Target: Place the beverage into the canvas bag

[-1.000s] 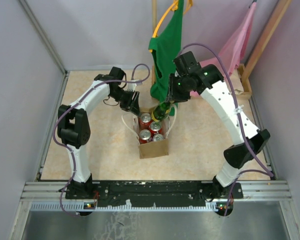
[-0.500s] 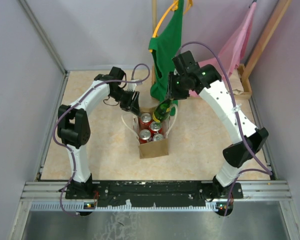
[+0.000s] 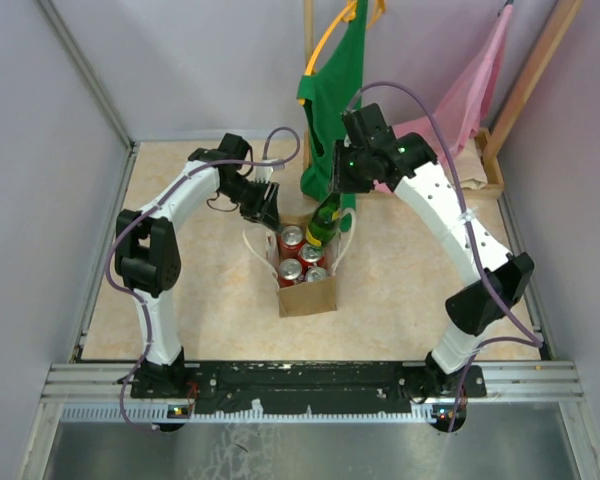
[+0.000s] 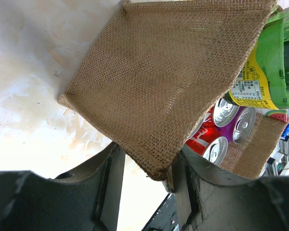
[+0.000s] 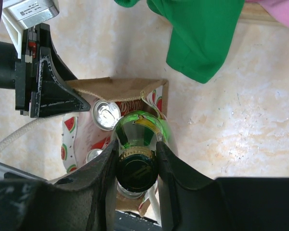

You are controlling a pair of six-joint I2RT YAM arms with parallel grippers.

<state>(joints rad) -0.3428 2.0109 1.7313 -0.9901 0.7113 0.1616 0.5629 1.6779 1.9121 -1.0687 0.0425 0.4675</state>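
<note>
The beverage is a green glass bottle (image 3: 325, 222) with a yellow label (image 5: 140, 129). My right gripper (image 5: 136, 162) is shut on its neck just below the dark cap. It hangs over the far right corner of the canvas bag (image 3: 306, 297), its base at the bag's mouth. The bag has a watermelon print and brown woven side panels (image 4: 159, 82), and several cans (image 3: 292, 238) stand inside. My left gripper (image 4: 147, 161) stands open astride the far panel's top edge, with one finger (image 4: 183, 173) on the cans' side.
A green garment (image 3: 330, 90) hangs just behind the bag, close to the right wrist. Pink cloth (image 3: 470, 95) and a wooden frame (image 3: 492, 165) stand at the back right. White loop handles (image 3: 250, 245) droop beside the bag.
The right gripper has shifted slightly back and left, and the bottle has tipped more upright over the bag. The left arm and the bag have stayed put.
</note>
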